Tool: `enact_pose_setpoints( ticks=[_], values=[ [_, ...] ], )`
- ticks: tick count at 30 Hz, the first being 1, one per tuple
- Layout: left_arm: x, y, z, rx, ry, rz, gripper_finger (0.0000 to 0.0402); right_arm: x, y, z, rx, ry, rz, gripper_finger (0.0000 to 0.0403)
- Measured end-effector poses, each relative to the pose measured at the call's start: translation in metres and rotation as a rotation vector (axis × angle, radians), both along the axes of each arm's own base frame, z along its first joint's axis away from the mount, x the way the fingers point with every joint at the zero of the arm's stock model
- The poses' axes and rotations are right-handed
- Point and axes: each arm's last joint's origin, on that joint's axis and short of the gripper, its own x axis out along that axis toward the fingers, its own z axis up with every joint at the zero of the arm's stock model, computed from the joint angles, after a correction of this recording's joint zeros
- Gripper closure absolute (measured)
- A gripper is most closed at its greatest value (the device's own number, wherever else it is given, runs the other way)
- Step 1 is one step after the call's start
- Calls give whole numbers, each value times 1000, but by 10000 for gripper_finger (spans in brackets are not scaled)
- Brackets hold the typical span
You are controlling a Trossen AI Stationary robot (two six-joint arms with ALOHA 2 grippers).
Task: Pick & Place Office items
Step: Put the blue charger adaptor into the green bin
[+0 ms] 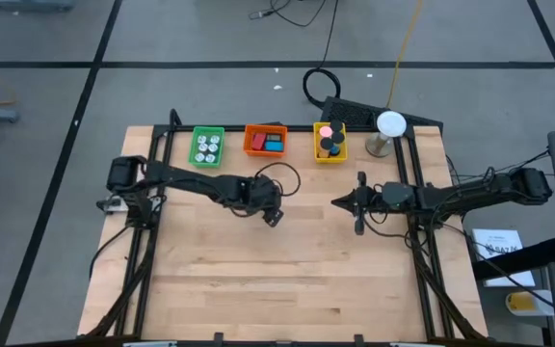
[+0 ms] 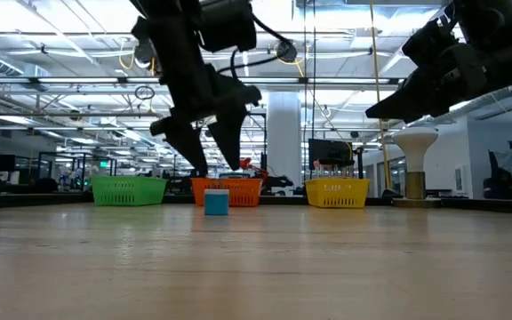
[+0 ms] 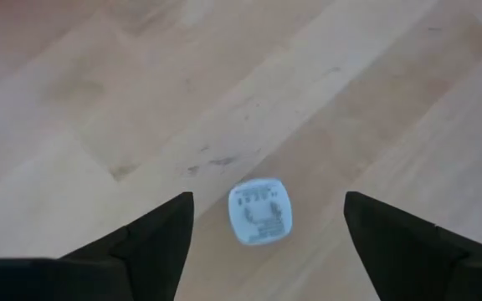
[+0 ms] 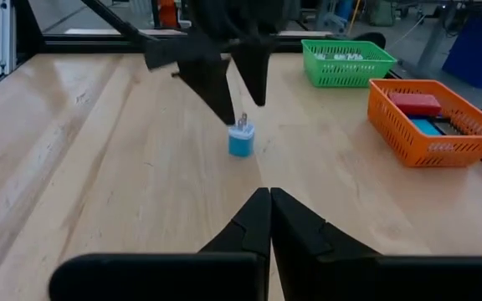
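Wooden table point(image 1: 287, 280) mostly bare; three baskets lined along the far edge: green basket point(image 1: 207, 146) with white round pieces, orange basket point(image 1: 265, 141) with a red and a blue block, yellow basket point(image 1: 330, 142) with pink and black pieces.

Left gripper point(image 2: 210, 147) hanging just above the table in front of the orange basket, fingers spread wide, nothing between them; right gripper point(image 4: 268, 219) waiting off to the right side, well apart, fingers pressed together and empty.

Small blue block point(image 4: 240, 141) standing alone on the wood directly under the left gripper, apart from both fingers; looks like a little plug adapter with metal prongs pointing up in the right wrist view, a pale printed face showing in the left wrist view point(image 3: 259, 212).

Probably light, hard and rigid, smooth plastic, so likely somewhat slippery; not fragile by the look of it; easily tipped or nudged across the wood by an off-centre touch. Best taken across two flat opposite sides of the body, low, clear of the prongs, fingers squared to the faces.

Hidden from the overhead camera by the left gripper itself; print on its face unreadable; prong count hard to make out; basket contents partly masked by the mesh walls in the low view; yellow basket cut off in the right wrist view.
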Motion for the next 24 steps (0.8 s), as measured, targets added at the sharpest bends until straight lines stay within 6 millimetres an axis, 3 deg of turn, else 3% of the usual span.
enact_pose_setpoints(
  ticks=[6, 15, 24],
  values=[
    [4, 5, -17, -22, 43, 2, 96, 0, 0, 0, -3, -4, 1, 402],
    [8, 5, -30, -20, 75, -11, 162, 0, 0, 1, -3, -8, 1, 402],
    [10, 8, -37, -8, 82, -16, 178, 0, 0, 1, -3, -9, 1, 401]
  ],
)
